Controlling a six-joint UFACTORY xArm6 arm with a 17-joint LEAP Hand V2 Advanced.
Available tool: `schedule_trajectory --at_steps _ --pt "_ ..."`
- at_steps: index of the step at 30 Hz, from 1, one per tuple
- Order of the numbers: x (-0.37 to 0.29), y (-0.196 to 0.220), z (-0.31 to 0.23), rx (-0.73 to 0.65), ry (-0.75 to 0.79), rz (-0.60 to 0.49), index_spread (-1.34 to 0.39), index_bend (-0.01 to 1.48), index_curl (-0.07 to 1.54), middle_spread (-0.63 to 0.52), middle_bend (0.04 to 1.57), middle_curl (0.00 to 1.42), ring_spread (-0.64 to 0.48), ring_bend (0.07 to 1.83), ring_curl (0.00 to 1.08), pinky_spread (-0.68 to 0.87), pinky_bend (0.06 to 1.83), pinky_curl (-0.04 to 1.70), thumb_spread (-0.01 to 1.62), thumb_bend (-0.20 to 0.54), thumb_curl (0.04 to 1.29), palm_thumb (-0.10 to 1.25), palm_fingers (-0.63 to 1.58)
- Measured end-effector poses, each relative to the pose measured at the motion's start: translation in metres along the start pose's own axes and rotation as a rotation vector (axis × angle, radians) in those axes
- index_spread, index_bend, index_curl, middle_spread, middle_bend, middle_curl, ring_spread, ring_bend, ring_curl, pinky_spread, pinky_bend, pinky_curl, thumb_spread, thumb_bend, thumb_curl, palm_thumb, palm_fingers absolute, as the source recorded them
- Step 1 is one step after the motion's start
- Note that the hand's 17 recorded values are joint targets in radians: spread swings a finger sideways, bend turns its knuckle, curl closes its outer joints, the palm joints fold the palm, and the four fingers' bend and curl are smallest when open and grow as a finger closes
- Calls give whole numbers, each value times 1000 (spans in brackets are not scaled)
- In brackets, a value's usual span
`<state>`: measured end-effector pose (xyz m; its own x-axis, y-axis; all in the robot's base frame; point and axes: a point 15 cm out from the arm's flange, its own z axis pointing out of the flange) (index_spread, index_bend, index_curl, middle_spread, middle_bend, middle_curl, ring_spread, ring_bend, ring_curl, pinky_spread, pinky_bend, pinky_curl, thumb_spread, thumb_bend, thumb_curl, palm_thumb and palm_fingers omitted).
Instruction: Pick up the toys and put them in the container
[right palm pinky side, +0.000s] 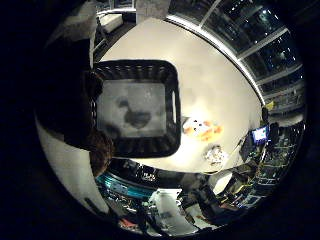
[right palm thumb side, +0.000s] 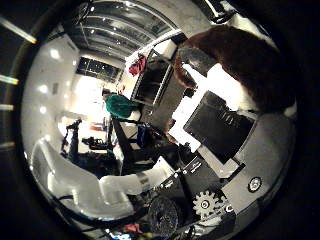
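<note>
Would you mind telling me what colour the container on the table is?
The container is black with a slatted wall, clearest in the little finger side palm view.

Basket on the table, toys beside it

The basket (right palm pinky side: 137, 107) stands on the table (right palm pinky side: 210, 80), directly under the hand (right palm thumb side: 225, 195). A furry toy (right palm thumb side: 235, 60) sits close against the palm, over the basket's rim. Two more toys (right palm pinky side: 202, 129) (right palm pinky side: 216, 155) lie on the table just beside the basket, near the table's edge.
</note>
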<state>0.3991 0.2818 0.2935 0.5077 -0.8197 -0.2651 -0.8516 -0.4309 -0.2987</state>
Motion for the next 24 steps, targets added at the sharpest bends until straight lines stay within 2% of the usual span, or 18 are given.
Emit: schedule_trajectory --at_steps 1,2,3,4,5,6,7,8,11,17,24 --pt "0 1 1 -4 0 -11 -269 830 611 -127 1139 518 -185 1364 497 -399 1046 743 868 -36 658 827 986" --pt "1 3 3 -12 2 -17 -325 707 593 -153 1043 493 -205 1297 489 -411 1068 748 881 -26 648 831 648" --pt "1 6 4 -25 1 -23 -376 719 603 -159 962 473 -181 1146 464 -319 990 770 917 -17 636 841 239" --pt "0 12 5 -46 0 -33 -402 718 590 -164 959 467 -174 1120 456 -285 972 770 929 -19 629 843 245" --pt "-1 17 6 -67 -3 -49 -457 739 542 -123 812 406 -58 840 349 -63 895 716 964 -21 613 842 -32" --pt "-1 21 7 -84 -7 -68 -479 703 494 -89 706 365 18 706 277 69 842 652 987 -22 600 837 -120" --pt "-1 25 8 -99 -10 -91 -485 668 471 -71 646 345 54 657 251 140 816 622 994 -25 592 831 -129" --pt "-1 28 9 -112 -14 -114 -496 556 420 -22 516 305 125 565 214 282 750 560 1008 -24 574 828 -155" --pt "7 31 7 -121 -14 -141 -509 407 362 36 350 269 195 442 184 417 643 474 1015 -27 540 808 -97" --pt "41 33 -9 -115 15 -115 -508 254 327 72 204 271 228 306 176 479 531 381 1008 -29 483 775 3" --pt "126 59 -52 -156 143 -39 -440 164 312 74 204 295 221 263 193 468 466 338 1017 -26 442 749 45"
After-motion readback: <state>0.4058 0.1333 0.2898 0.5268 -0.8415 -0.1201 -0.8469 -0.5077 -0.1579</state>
